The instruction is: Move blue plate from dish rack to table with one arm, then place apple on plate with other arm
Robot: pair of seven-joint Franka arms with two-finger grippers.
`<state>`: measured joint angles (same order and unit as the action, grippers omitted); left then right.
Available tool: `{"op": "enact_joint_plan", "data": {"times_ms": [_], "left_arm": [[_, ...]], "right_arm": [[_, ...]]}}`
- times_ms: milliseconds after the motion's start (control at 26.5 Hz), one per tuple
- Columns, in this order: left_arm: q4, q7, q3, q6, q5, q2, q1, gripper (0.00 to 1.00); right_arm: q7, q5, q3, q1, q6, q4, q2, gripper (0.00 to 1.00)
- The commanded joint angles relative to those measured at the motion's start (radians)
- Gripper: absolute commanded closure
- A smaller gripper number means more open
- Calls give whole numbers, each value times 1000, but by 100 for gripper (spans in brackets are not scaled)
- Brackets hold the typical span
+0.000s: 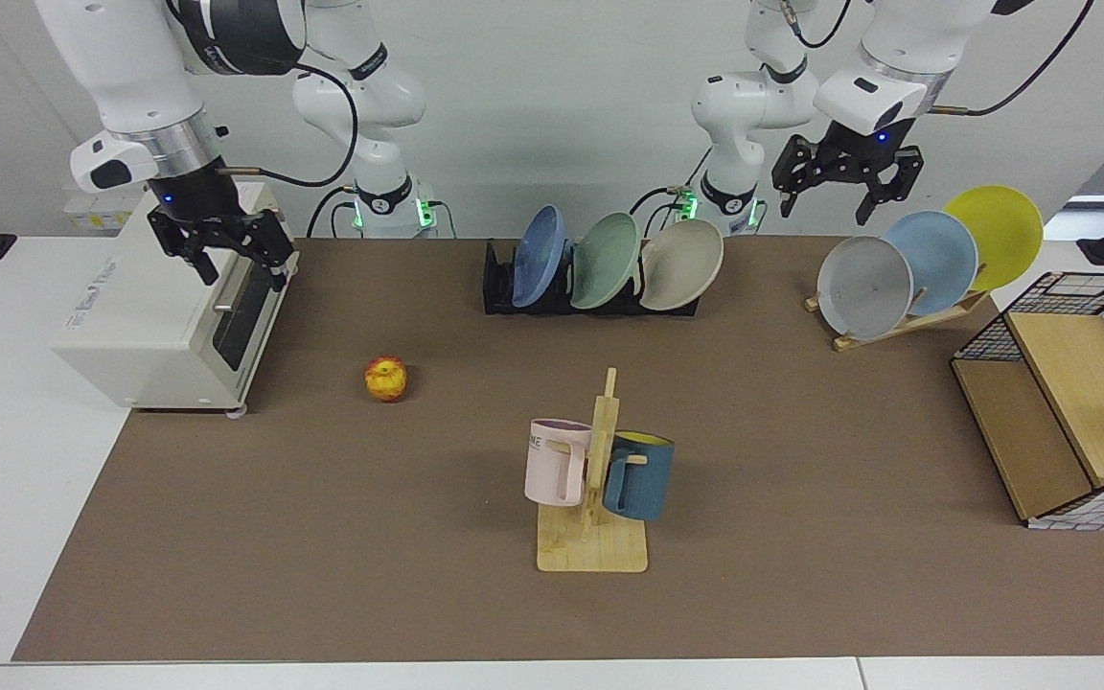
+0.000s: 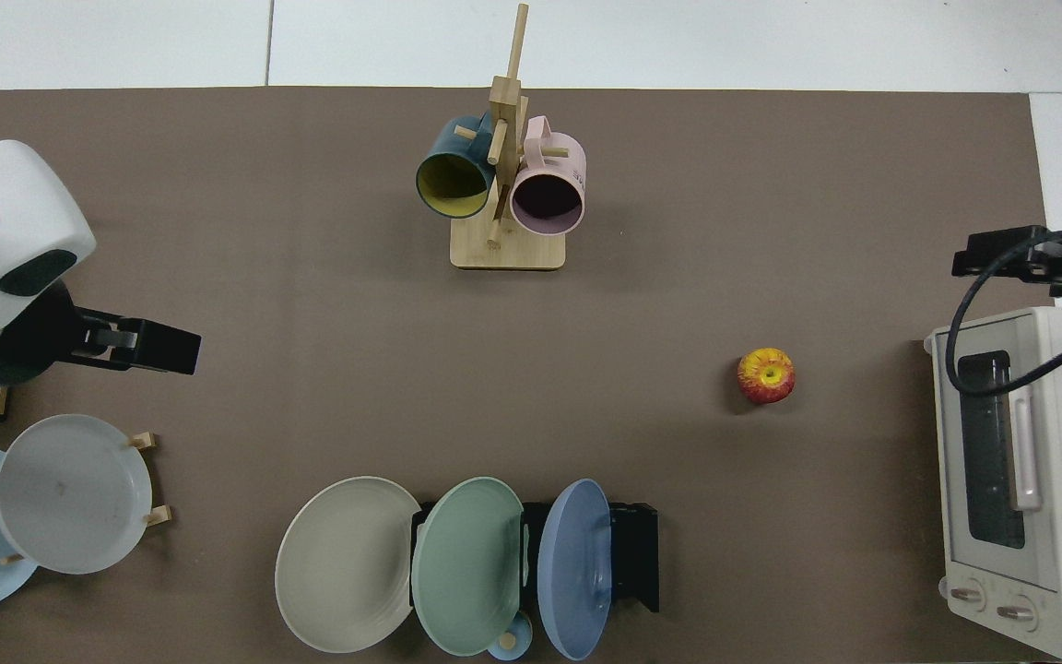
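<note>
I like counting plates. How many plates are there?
6. Blue plate, green plate and beige plate lean in the black rack; grey plate, pale blue plate and yellow plate on the wooden stand.

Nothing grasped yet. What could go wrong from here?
1. The blue plate stands close to the green plate in the dish rack; lifting it may shift its neighbours.
2. The apple is round and may roll when gripped.
3. The paler blue plate on the wooden stand could be mistaken for the target.

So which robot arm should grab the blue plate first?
Probably the left. Its gripper hangs open above the wooden plate stand, free to reach the blue plate in the dish rack. The right gripper, open by the toaster oven, sits nearest the apple, its later job.
</note>
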<state>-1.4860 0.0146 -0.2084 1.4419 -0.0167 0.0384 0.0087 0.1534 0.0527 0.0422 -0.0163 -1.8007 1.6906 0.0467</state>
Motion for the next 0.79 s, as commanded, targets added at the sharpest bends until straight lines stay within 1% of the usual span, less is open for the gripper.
{"op": "enact_joint_plan", "data": {"times_ms": [0,151,264,453,604,755], "left_arm": [[-16,7,-2,-5,17,12,5,0],[-16,13,-3,-3,17,12,5,0],[-14,18,-3,-5,15,12,4,0],[-11,25,-6,-11,3,12,2,0],[-11,24,-5,-14,3,12,4,0],[-13,24,-3,-14,3,12,4,0]], "right_arm": [[11,-14,-13,-11,-12,3,5,0],[6,-23,-13,2,-6,3,10,0],[17,-20,-30,4,43,3,18,0],[17,-30,-31,22,58,8,10,0],[17,-37,-33,35,35,49,5,0],[28,-51,-35,73,-38,122,-8,0]]}}
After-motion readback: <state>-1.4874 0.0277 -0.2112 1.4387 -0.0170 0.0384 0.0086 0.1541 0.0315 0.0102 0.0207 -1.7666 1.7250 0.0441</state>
